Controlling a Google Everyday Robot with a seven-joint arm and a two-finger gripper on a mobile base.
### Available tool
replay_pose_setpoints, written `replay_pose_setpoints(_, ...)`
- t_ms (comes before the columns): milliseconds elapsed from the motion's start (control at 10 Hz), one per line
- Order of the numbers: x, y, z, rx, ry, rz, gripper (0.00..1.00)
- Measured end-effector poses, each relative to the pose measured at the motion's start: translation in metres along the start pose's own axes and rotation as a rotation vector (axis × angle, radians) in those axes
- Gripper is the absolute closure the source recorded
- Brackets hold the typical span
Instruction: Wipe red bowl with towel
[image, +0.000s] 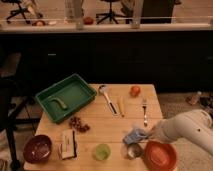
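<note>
The red bowl (160, 155) sits at the table's front right corner, wide and orange-red. Just to its upper left the towel (133, 135) hangs bunched, pale blue, above the wood. My white arm reaches in from the right, and the gripper (143, 134) sits at the towel's right edge, shut on the cloth. The gripper is above and left of the bowl's rim, not over its inside.
A small metal cup (133, 151) stands right beside the bowl, and a green cup (102, 151) is further left. A maroon bowl (38, 148), snack packet (67, 143), grapes (78, 124), green tray (80, 85), spatula (106, 95), fork (145, 110) and orange fruit (135, 90) fill the table.
</note>
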Motion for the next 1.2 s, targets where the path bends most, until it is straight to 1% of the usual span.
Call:
replay_pose_setpoints(100, 0.010, 0.004, 0.001, -0.005, -0.002, 0.036, 1.00)
replay_pose_setpoints(300, 0.020, 0.008, 0.003, -0.010, -0.005, 0.076, 1.00)
replay_pose_setpoints(500, 0.035, 0.017, -0.001, -0.009, -0.004, 0.128, 1.00)
replay_pose_setpoints(600, 0.038, 0.022, -0.001, -0.012, -0.004, 0.143, 1.00)
replay_pose_setpoints(800, 0.046, 0.038, 0.001, -0.030, -0.008, 0.181, 1.00)
replay_pose_setpoints(1000, 0.050, 0.048, 0.010, -0.057, -0.015, 0.205, 1.00)
replay_pose_setpoints(1200, 0.052, 0.053, 0.017, -0.083, -0.018, 0.218, 1.00)
